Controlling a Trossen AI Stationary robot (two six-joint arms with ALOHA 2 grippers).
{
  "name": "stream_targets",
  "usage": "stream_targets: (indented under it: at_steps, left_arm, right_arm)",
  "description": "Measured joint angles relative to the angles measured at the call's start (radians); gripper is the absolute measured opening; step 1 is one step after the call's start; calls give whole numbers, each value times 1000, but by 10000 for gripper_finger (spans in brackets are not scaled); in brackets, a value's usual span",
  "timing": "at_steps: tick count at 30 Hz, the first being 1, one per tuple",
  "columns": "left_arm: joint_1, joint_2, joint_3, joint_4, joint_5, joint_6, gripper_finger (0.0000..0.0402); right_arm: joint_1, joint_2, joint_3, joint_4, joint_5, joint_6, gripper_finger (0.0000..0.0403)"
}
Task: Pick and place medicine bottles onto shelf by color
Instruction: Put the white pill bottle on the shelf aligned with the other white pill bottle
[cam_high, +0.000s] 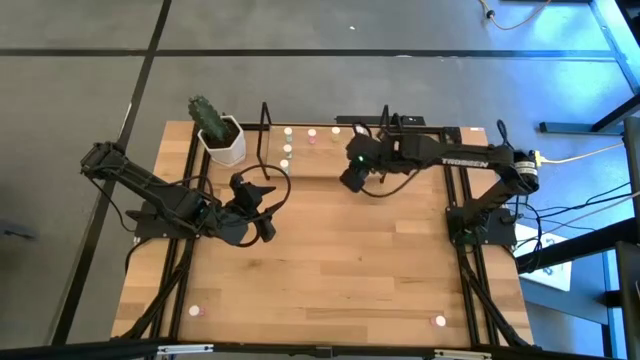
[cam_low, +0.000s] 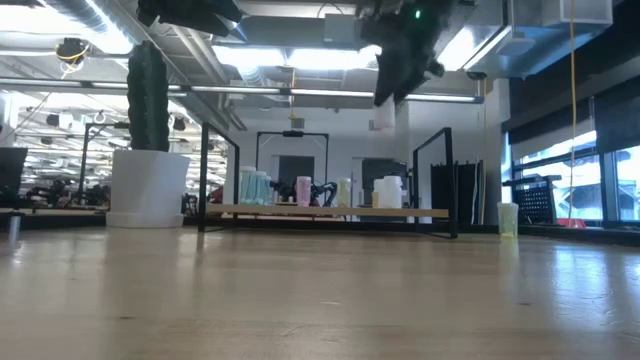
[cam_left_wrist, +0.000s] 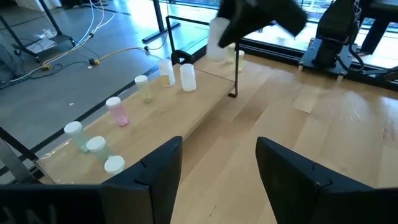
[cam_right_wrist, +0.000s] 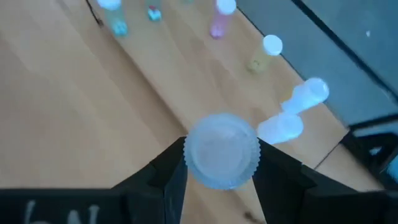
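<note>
The shelf (cam_high: 320, 155) stands at the table's far edge, with a wooden floor and black wire end loops. Several small bottles (cam_left_wrist: 118, 112) stand on it; they also show in the low view (cam_low: 303, 190). My right gripper (cam_high: 352, 176) is above the shelf's right part, shut on a white-capped bottle (cam_right_wrist: 221, 151), which hangs high over the shelf in the low view (cam_low: 385, 113). My left gripper (cam_left_wrist: 217, 180) is open and empty over the table left of centre (cam_high: 267, 210). Two white-capped pink bottles (cam_high: 195, 311) (cam_high: 438, 321) stand near the table's near edge. My right gripper pinches the bottle's upper end (cam_right_wrist: 193, 163) between its two fingers, one on each side just below the white cap. The fingers point down from above. The bottle hangs upright below the fingers (cam_low: 385, 113), lifted clear above the shelf floor.
A white hexagonal pot with a cactus (cam_high: 220, 138) stands just left of the shelf's left end loop. Black rails (cam_high: 186, 250) run along both table sides. Bare wooden table (cam_high: 350, 260) lies between the arms and the near edge.
</note>
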Motion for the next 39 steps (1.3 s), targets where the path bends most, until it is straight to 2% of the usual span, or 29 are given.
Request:
stream_targets:
  at_steps: [6,9,17,24,39]
  left_arm:
    - [0,0,0,0,0,0,198]
    - [0,0,0,0,0,0,198]
    - [20,0,0,0,-2,0,198]
    - [40,0,0,0,-3,0,198]
    - [48,0,0,0,-4,0,198]
  right_arm:
    - [116,-21,-4,-115,58,373,158]
    - [176,-16,-4,-117,97,534,158]
    - [250,56,-4,-112,269,801,158]
    - [205,126,-5,-125,299,835,158]
    - [91,212,-23,-115,257,836,158]
